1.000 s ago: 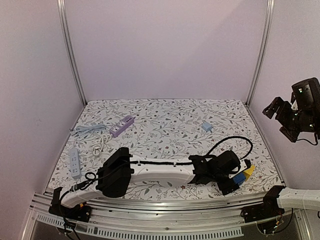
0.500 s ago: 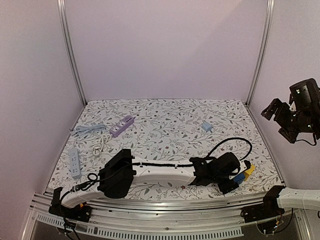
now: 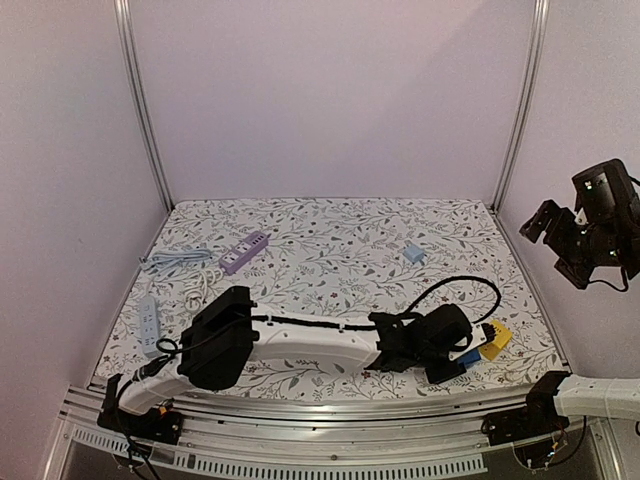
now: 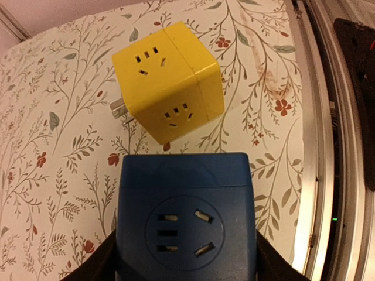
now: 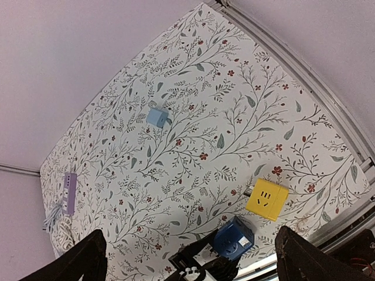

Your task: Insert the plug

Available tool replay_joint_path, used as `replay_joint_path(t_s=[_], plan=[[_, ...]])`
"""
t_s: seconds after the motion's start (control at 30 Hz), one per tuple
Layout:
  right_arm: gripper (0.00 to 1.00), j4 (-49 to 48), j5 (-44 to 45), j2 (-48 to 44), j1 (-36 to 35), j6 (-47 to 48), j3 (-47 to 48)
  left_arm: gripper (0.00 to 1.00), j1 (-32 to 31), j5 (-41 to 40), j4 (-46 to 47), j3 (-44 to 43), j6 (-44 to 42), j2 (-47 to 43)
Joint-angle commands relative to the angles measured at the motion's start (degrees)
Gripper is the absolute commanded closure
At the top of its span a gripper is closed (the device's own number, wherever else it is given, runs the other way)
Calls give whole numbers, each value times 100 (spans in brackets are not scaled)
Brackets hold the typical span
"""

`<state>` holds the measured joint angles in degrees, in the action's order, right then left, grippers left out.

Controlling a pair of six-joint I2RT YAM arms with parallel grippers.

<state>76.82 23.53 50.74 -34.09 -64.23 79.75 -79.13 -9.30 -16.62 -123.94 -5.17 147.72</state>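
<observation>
A yellow cube adapter (image 4: 170, 79) lies on the floral mat near the front right corner, its metal plug prongs (image 4: 118, 108) sticking out of its left side. Just in front of it is a blue cube socket (image 4: 184, 216), socket face up. My left gripper (image 4: 184, 260) is shut on this blue cube, a dark finger pressed against each side. From above, the left arm lies across the front of the table, with the blue cube (image 3: 465, 355) a small gap from the yellow one (image 3: 493, 340). My right gripper (image 3: 556, 246) hangs high at the right, open and empty.
A purple power strip (image 3: 245, 251), a pale blue cable (image 3: 175, 260) and a white power strip (image 3: 149, 325) lie at the left. A small light-blue adapter (image 3: 414, 254) sits at the back right. A black cable (image 3: 462, 284) loops over the left wrist. A metal rail (image 4: 319, 146) borders the mat.
The left gripper closed onto the blue cube and drew back to the left with it, opening a gap to the yellow cube. The right gripper drifted slightly.
</observation>
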Motion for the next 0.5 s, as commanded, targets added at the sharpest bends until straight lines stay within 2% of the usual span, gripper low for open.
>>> replay_joint_path(t_s=[0.0,0.07,0.13,0.23,0.47], plan=[[1,742,292,15,15,-92,-81,92,-51,-401,220,654,-338,-912],[1,723,383,25,12,-47,-82,100,-42,-716,375,1080,-423,-1279],[1,728,482,23,16,-5,-117,100,-29,-978,620,1585,-549,-1672],[1,662,546,-18,16,40,-266,100,46,-963,859,2406,-667,-2299],[1,-91,266,5,15,287,-686,100,318,-994,818,3420,-543,-3408]])
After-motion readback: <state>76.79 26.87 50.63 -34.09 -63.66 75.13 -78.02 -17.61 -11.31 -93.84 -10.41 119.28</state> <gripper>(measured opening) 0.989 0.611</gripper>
